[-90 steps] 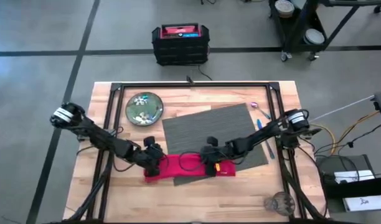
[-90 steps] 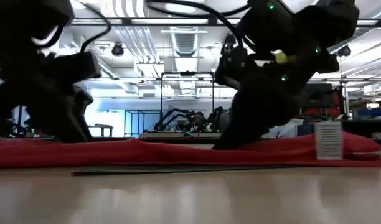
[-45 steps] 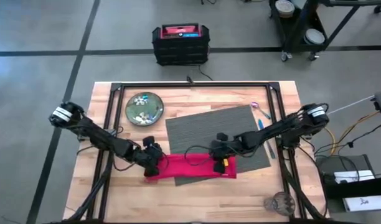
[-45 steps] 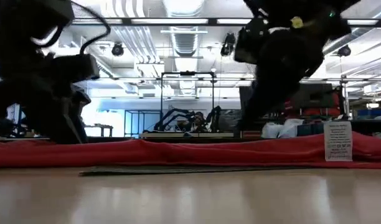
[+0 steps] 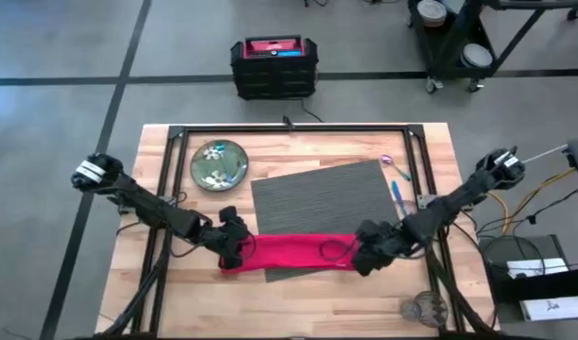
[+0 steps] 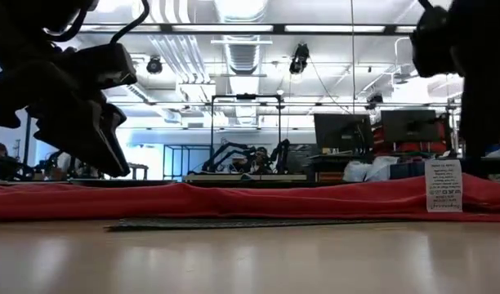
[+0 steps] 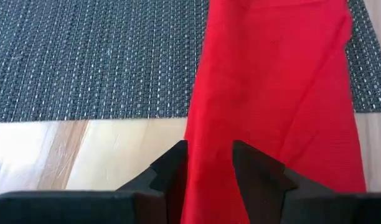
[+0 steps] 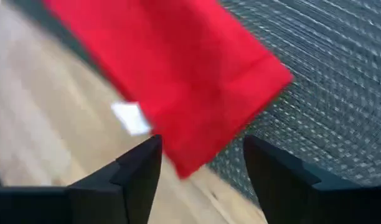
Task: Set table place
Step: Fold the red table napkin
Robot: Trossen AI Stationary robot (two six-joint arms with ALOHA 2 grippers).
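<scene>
Just above the red napkin (image 5: 294,253), left hand (image 7: 209,163) open; right hand (image 8: 200,163) open.

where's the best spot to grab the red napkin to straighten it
Grip the red napkin at its short end corners, coming down from above. It lies bunched up in a long strip along the placemat edge nearest the arms, so only thin ends offer an edge to pinch.

one napkin (image 5: 294,253), one placemat (image 5: 327,198), one plate (image 5: 219,164)
</scene>
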